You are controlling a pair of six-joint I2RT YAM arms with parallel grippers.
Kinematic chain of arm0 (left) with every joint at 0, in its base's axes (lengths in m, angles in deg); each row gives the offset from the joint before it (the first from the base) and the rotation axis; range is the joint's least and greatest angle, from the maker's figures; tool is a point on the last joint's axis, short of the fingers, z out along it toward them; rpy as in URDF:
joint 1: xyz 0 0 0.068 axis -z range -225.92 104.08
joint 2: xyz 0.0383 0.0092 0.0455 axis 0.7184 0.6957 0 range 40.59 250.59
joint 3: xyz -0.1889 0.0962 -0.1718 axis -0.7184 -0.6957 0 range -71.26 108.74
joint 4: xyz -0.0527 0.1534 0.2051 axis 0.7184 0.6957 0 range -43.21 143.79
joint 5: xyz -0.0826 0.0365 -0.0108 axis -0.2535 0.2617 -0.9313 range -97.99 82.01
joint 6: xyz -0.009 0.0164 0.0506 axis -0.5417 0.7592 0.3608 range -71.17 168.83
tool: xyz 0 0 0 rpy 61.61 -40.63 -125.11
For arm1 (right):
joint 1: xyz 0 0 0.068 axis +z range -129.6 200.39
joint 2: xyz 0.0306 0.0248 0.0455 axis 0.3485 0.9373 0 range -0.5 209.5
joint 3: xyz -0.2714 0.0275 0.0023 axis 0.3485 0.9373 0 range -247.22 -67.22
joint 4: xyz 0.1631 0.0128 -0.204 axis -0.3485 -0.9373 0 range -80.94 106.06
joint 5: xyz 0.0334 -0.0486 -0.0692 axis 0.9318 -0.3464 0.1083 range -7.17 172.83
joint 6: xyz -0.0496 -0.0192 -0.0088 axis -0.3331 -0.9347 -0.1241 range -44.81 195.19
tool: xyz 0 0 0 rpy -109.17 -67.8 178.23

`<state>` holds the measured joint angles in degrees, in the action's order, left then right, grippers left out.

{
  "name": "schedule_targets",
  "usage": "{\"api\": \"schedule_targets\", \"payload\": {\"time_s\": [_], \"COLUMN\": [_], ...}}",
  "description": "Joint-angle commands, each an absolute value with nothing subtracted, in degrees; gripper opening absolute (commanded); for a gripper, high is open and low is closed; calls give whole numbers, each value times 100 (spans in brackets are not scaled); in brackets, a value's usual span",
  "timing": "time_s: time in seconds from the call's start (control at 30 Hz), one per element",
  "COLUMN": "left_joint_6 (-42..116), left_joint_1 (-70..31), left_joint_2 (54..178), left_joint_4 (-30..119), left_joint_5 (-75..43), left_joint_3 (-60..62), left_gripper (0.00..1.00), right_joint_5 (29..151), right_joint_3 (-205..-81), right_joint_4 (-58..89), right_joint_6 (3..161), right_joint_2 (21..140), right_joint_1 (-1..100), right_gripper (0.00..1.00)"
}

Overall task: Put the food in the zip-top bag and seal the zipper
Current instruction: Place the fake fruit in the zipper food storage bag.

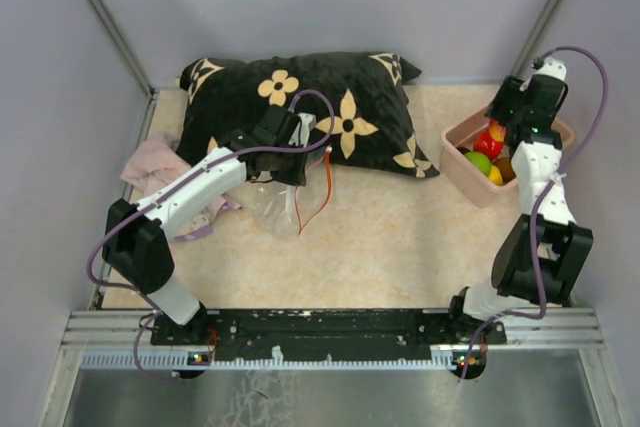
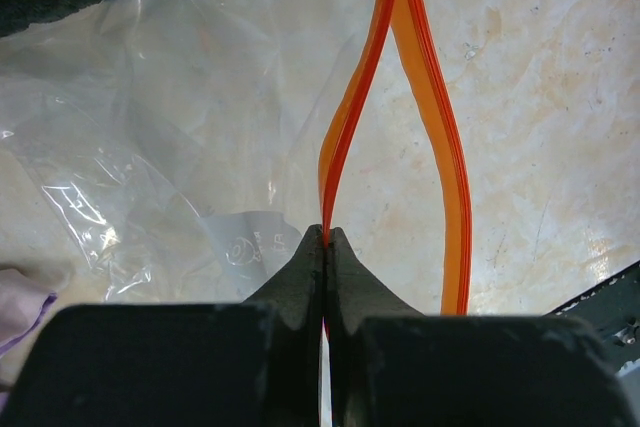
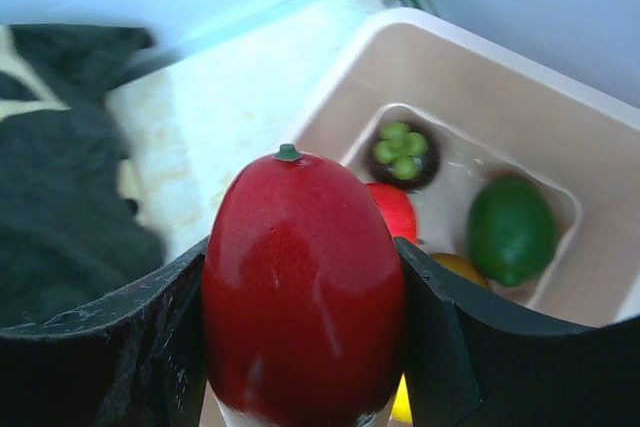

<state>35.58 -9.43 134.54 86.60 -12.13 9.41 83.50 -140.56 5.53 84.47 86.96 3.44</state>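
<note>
Your left gripper [image 2: 326,239] is clenched on one lip of the zipper [image 2: 342,137]. The strip's long axis runs away from the fingers, its two lips parted. The zip-top bag [image 2: 170,117] lies on the tabletop [image 1: 400,237], left of centre. Your right gripper [image 3: 305,277] grasps an oval red fruit [image 3: 300,247] over the pink bin [image 3: 470,57] at far right, its stem tip pointing away from the wrist.

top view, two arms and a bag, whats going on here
The left gripper is shut on one side of the zipper, holding the mouth of the zip-top bag open on the table. The right gripper, over the pink bin, is shut on a red toy fruit. Other food lies in the bin; none shows in the bag.
</note>
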Motion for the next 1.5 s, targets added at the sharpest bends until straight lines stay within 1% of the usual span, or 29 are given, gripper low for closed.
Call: {"api": "schedule_targets", "payload": {"time_s": [0.0,0.27,0.4,0.57,0.77,0.93,1.47], "left_joint_6": [3515,3461,3425,3386,3335,3136,2697], "left_joint_1": [-979,-997,-996,-997,-996,-978,-901], "left_joint_2": [13240,13184,13095,13044,12980,12917,13052], "left_joint_4": [8554,8495,8405,8371,8312,8233,7986], "left_joint_5": [-1275,-1341,-1374,-1364,-1430,-1471,-1737], "left_joint_3": [874,826,708,698,694,621,716], "left_gripper": [0,0,0,0,0,0,0], "right_joint_5": [8623,8677,8347,8109,7654,7455,7215], "right_joint_3": [-13816,-12546,-11969,-11232,-10715,-10405,-10091], "right_joint_4": [895,1660,2151,3156,4364,5154,7552], "right_joint_6": [8752,9686,10098,10787,11168,11374,11724], "right_joint_2": [7969,6872,6594,6381,6468,6638,7522], "right_joint_1": [793,1927,2679,3463,4565,5203,6150], "right_gripper": [31,30,29,29,29,29,27]}}
